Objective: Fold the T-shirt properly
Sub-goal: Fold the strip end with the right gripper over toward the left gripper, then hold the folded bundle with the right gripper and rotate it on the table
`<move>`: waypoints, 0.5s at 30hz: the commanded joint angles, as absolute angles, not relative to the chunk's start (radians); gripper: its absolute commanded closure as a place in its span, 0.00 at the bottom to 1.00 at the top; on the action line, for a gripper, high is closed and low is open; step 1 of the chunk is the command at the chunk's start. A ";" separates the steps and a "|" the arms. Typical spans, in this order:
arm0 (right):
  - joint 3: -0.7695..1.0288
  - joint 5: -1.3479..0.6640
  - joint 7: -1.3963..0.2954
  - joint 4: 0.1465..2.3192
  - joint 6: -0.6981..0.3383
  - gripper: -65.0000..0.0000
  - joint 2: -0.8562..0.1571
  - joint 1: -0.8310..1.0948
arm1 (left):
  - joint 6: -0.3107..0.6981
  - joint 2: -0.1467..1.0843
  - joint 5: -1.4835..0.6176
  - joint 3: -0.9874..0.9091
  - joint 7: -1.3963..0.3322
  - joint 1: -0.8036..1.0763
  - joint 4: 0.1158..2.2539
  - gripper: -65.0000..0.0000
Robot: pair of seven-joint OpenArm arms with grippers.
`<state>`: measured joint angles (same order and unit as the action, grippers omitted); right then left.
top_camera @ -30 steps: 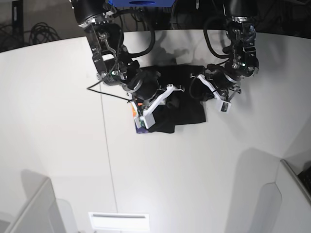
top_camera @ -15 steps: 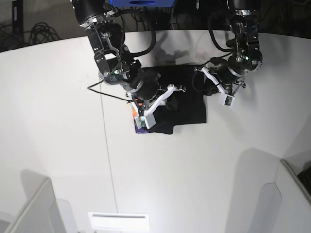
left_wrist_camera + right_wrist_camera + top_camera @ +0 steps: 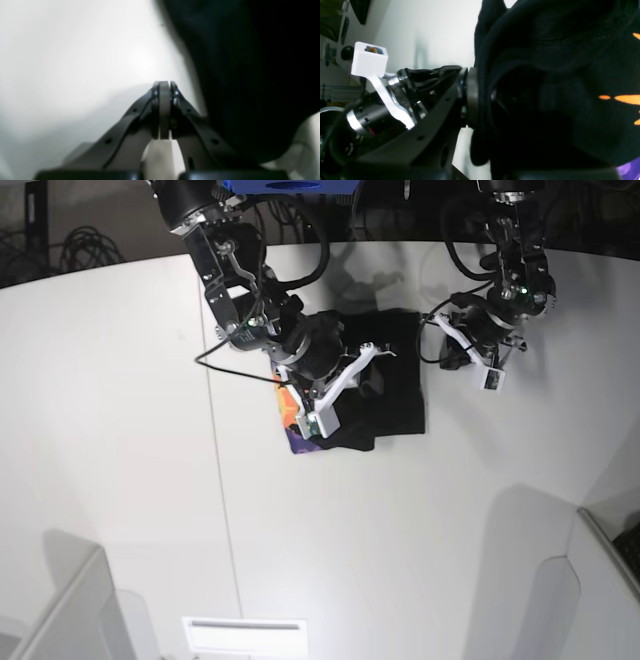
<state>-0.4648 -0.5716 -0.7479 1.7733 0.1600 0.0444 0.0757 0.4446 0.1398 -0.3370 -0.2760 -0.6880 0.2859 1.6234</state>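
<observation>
The black T-shirt lies bunched in a partly folded heap at the back middle of the white table. A strip of its orange and purple print shows at the left edge. My right gripper is over the heap. In the right wrist view it is shut on a thick fold of the T-shirt, with orange marks on the cloth beside it. My left gripper hangs just off the shirt's right edge. In the left wrist view it is shut on nothing, with the T-shirt to its right.
A seam runs down the white table. Grey bin walls stand at the front left and front right. A white slotted plate lies at the front edge. Cables hang behind the table.
The right arm has pulled its fold of the shirt to the right, baring more orange print at the left edge. The left gripper has drawn off to the right and back.
</observation>
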 commanded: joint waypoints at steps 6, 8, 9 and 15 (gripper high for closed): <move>-0.464 -0.584 -0.727 1.773 0.153 1.00 0.056 0.045 | 0.441 0.147 -0.318 -0.386 -0.714 0.401 1.727 1.00; -0.466 -0.585 -0.727 1.753 0.153 1.00 0.056 0.031 | 0.441 0.147 -0.320 -0.420 -0.714 0.427 1.747 1.00; -0.466 -0.588 -0.727 1.741 0.153 1.00 0.056 0.028 | 0.441 0.145 -0.320 -0.433 -0.714 0.438 1.755 1.00; -0.466 -0.584 -0.727 1.705 0.153 1.00 0.091 0.027 | 0.441 0.145 -0.320 -0.490 -0.714 0.460 1.762 1.00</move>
<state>-0.4633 -0.5720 -0.7441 1.6924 0.1608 0.0826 0.0448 0.4419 0.1368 -0.3141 -0.4839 -0.7265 0.4549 1.7420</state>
